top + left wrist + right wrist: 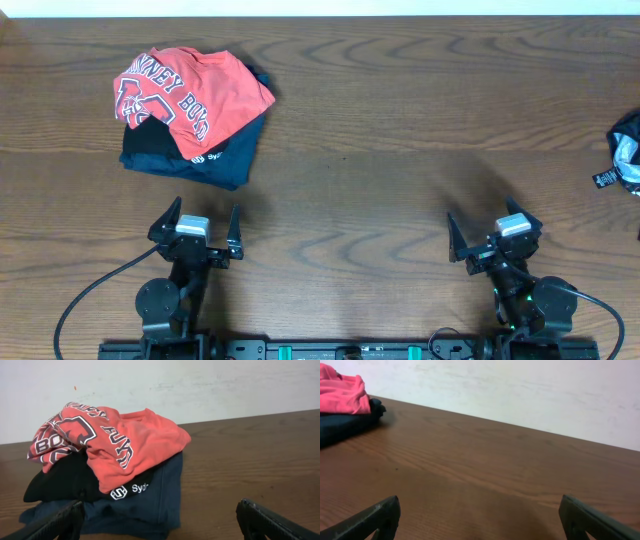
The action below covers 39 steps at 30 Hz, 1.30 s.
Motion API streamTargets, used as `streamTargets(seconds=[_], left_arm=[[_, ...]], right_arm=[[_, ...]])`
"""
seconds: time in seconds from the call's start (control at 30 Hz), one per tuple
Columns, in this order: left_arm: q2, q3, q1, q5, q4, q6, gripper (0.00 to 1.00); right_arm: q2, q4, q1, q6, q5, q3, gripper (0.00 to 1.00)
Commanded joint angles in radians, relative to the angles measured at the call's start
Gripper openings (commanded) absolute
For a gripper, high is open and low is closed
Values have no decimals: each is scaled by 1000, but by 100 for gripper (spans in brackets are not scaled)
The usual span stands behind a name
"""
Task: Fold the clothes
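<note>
Jersey point(627, 150) 1, red T-shirt point(200, 92) 1

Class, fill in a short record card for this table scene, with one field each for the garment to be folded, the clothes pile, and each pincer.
to fold: black jersey, bunched at the right edge of the table, partly out of view
pile: red T-shirt on top of a navy garment, far left
left pincer: open, empty
right pincer: open, empty
</note>
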Motion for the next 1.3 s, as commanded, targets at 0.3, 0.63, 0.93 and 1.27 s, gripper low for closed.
streamTargets(seconds=[0.3,0.63,0.93,1.27], left_arm=[[-7,-29,-6,13,-10,-6,98],[-2,-28,-6,216,-4,-232,98],[21,125,-6,297,0,-301,98],[557,623,-6,257,-366,-301,98]], right_arm=[[-6,1,9,1,-8,-4,99],[-6,5,9,142,-68,-4,99],[0,172,8,256,-150,58,99],[454,-197,8,198,-52,485,99]])
